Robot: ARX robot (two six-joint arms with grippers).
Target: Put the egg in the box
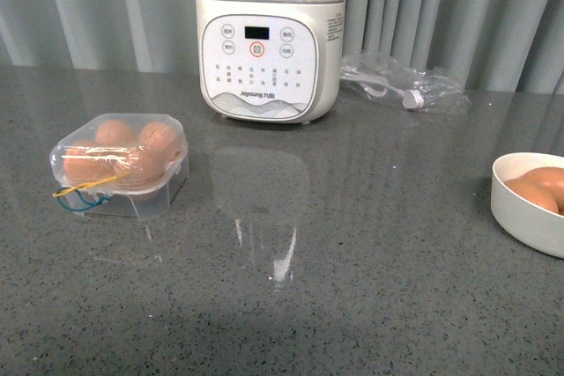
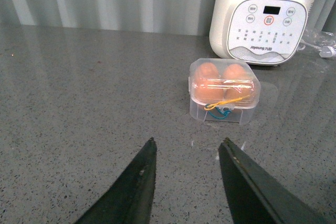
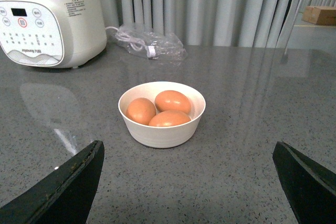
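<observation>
The box (image 1: 122, 165) is a small clear plastic egg case with its lid down over brown eggs, yellow and blue bands at its front; it stands on the grey counter at the left. The left wrist view shows the box (image 2: 224, 89) ahead of my left gripper (image 2: 187, 148), which is open and empty. Three orange-brown eggs lie side by side in a white bowl (image 3: 160, 129). My right gripper (image 3: 188, 153) is open wide, short of the bowl, holding nothing. In the front view neither arm shows and the bowl (image 1: 522, 216) is at the right edge.
A white Joyoung blender base (image 1: 267, 50) stands at the back centre. A clear plastic bag with a white cable (image 1: 405, 85) lies to its right. Grey pleated curtains (image 1: 458, 6) close off the back.
</observation>
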